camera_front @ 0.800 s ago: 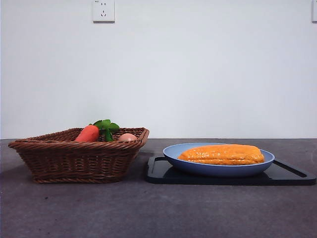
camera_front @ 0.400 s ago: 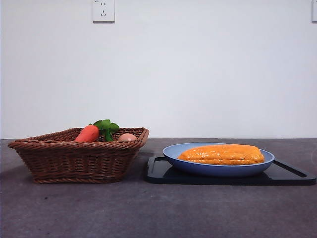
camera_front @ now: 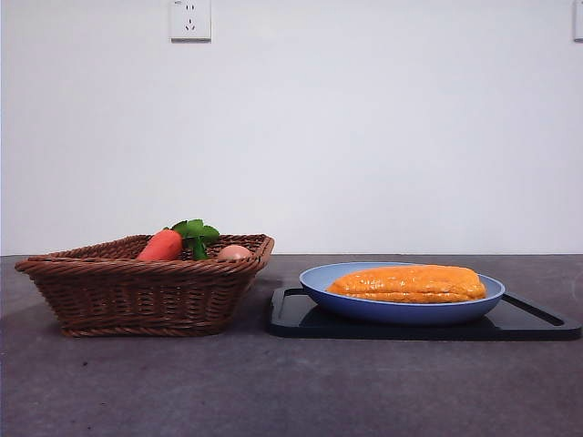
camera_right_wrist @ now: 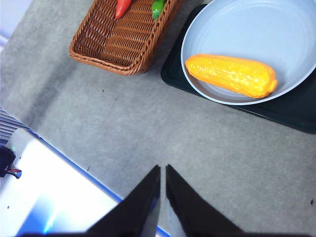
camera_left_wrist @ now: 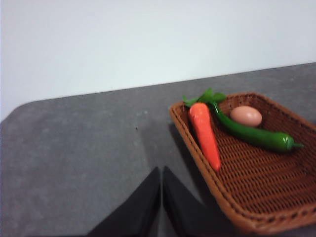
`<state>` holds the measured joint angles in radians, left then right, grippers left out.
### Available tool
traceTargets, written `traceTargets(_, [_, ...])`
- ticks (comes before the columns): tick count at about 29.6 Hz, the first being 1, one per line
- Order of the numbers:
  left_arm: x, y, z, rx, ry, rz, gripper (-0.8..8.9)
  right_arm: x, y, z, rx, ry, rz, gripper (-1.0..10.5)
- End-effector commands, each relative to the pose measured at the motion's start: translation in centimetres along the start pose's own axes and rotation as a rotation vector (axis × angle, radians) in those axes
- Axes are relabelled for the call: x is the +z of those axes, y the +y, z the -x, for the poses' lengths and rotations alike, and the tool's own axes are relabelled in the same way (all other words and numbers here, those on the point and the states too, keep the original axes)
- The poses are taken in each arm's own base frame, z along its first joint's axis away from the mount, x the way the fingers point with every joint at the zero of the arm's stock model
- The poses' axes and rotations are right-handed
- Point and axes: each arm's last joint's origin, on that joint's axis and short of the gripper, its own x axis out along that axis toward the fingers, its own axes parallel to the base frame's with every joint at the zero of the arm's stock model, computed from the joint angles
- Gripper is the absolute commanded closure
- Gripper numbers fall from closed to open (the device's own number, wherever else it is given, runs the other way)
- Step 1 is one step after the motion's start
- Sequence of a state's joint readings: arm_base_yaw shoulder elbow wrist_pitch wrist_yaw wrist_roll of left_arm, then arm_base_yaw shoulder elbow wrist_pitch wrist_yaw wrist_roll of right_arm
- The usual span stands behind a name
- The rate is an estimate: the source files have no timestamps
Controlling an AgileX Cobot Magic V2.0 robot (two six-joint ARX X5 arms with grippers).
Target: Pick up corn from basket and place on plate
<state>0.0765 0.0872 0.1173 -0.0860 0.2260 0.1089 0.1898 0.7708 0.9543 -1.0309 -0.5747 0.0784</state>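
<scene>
1. The long yellow-orange corn cob [camera_front: 407, 283] lies flat in the round light blue plate [camera_front: 474, 308], clear of the brown wicker basket [camera_front: 137, 291].
2. Left gripper [camera_left_wrist: 161, 197] and right gripper [camera_right_wrist: 162, 190]: jaws closed, empty, well clear.
3. Placement looks complete; the arms should stay withdrawn and leave the cob undisturbed.

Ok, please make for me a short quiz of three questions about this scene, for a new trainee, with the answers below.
1. True or false: the corn lies in the basket.
2. What does the plate stand on? A) bare table B) black tray C) the basket
3. Name the three things in the basket.

Key:
1. False; it lies on the plate.
2. B
3. Carrot, green pepper, egg.

Both the left gripper and the right gripper are shut and hold nothing.
</scene>
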Motion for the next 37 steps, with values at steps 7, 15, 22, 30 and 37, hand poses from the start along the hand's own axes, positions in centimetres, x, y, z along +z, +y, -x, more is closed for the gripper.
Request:
traceTargets(7, [-2.4,-0.2,-0.1,0.010,0.016,0.030,8.06,0.4,0.2,0.2,0.005,-0.016,0.026,9.4])
traceTargets(15, [-3.9,-0.3,-0.2,0.004,0.100,0.074,8.06,0.4,0.2,0.2,0.005,-0.016,0.026,9.4])
traceTargets(22, [-4.0,-0.3,-0.2,0.002,0.111,0.077,8.06,0.4,0.2,0.2,0.005,-0.017,0.027,9.4])
traceTargets(30, [-3.9,-0.3,-0.2,0.002,0.103,0.075,8.06,0.4,0.2,0.2,0.005,-0.018,0.028,9.4])
traceTargets(37, [-3.9,-0.3,-0.2,0.002,0.103,0.075,8.06,0.4,0.2,0.2,0.005,-0.019,0.028,9.4])
